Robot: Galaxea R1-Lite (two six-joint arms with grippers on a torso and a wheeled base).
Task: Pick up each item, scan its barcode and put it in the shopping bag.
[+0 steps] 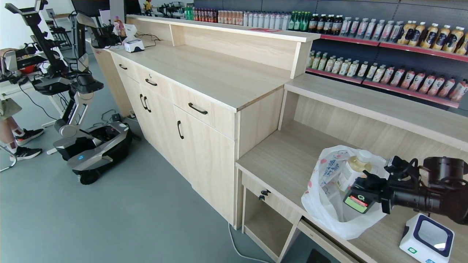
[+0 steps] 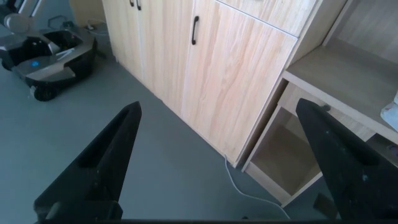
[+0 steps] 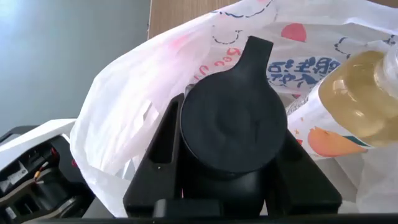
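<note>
A white plastic shopping bag (image 1: 325, 204) stands open on the low desk (image 1: 281, 160), with a pale yellow bottle (image 1: 354, 166) with a white cap inside it. My right gripper (image 1: 366, 190) hangs over the bag's mouth, shut on a black pump bottle with a green and red label. In the right wrist view the black pump bottle sits just above the bag (image 3: 134, 106), beside the other bottle (image 3: 357, 93). The white scanner (image 1: 427, 238) rests on the desk at the near right. My left gripper (image 2: 217, 106) is open and empty, above the grey floor beside the cabinet.
A tall wooden counter (image 1: 204, 73) with drawers and doors rises left of the desk. Shelves of bottles (image 1: 384, 47) line the back wall. Another robot (image 1: 87, 142) is parked on the floor at the left. A cable (image 2: 239, 183) trails by the desk's open compartment (image 2: 283, 152).
</note>
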